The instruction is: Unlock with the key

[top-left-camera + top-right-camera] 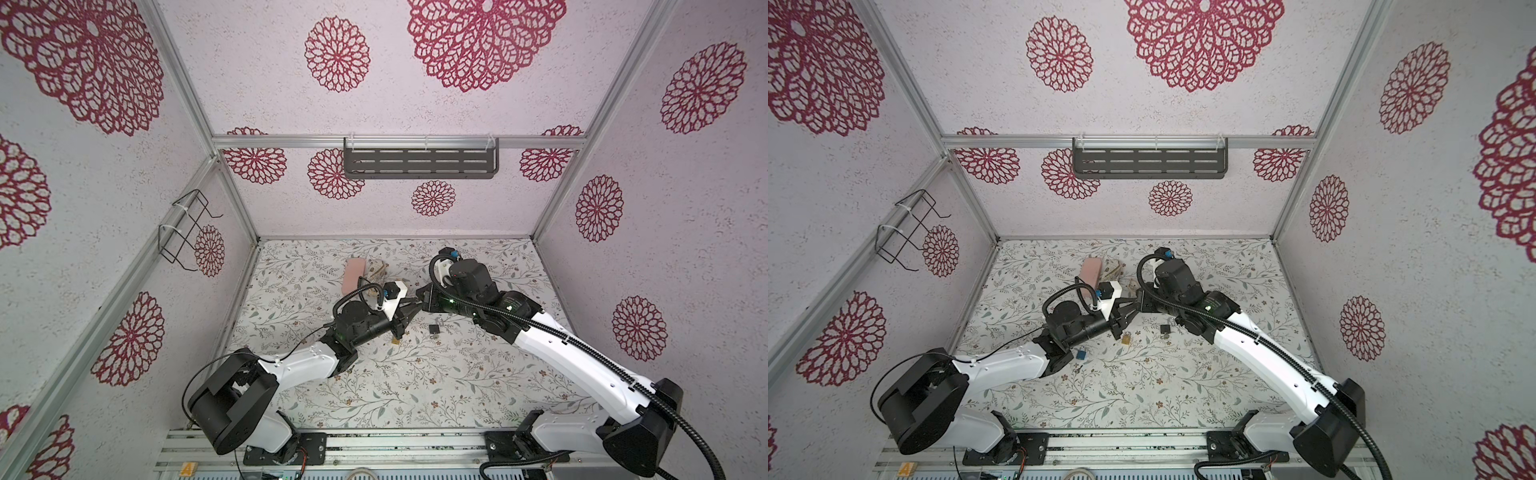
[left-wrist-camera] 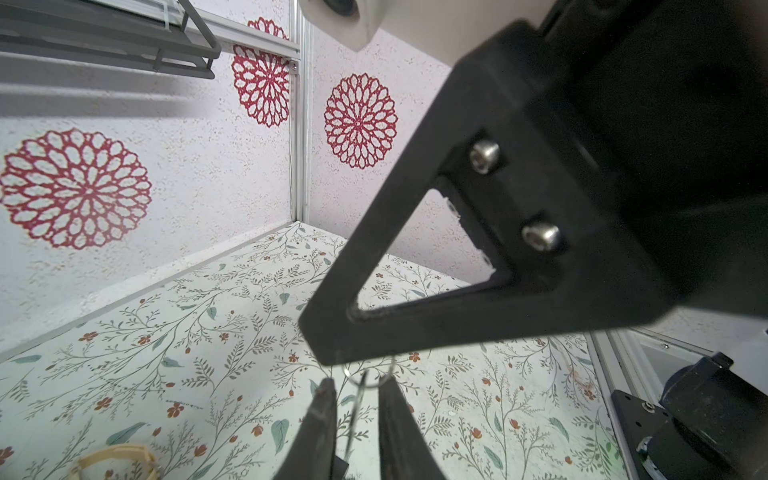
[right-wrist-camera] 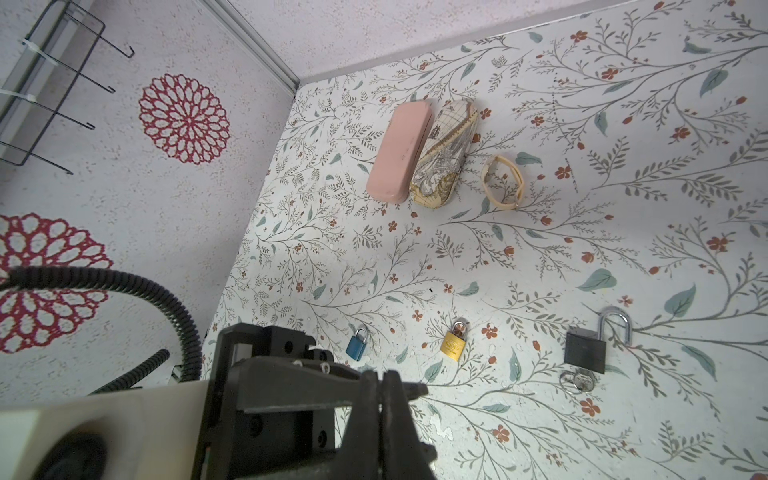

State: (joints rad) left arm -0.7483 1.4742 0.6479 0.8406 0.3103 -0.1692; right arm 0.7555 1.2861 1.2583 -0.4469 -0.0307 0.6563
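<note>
Both grippers meet in mid-air over the middle of the table. My right gripper (image 3: 380,376) is shut, and a thin key ring (image 2: 370,376) hangs from under its tip. A key (image 2: 357,409) dangles from that ring between the fingers of my left gripper (image 2: 357,380). That gripper stands open, with a small gap on each side of the key. Three padlocks lie on the table below. One is blue (image 3: 356,343) and one is gold (image 3: 455,343). The black one (image 3: 586,351) has its shackle raised and keys (image 3: 577,380) at its base.
A pink case (image 3: 401,151), a patterned case (image 3: 446,153) and a cream band (image 3: 503,178) lie at the back left of the floral table (image 1: 415,390). A wire rack (image 1: 187,228) hangs on the left wall. A grey shelf (image 1: 419,164) hangs on the back wall.
</note>
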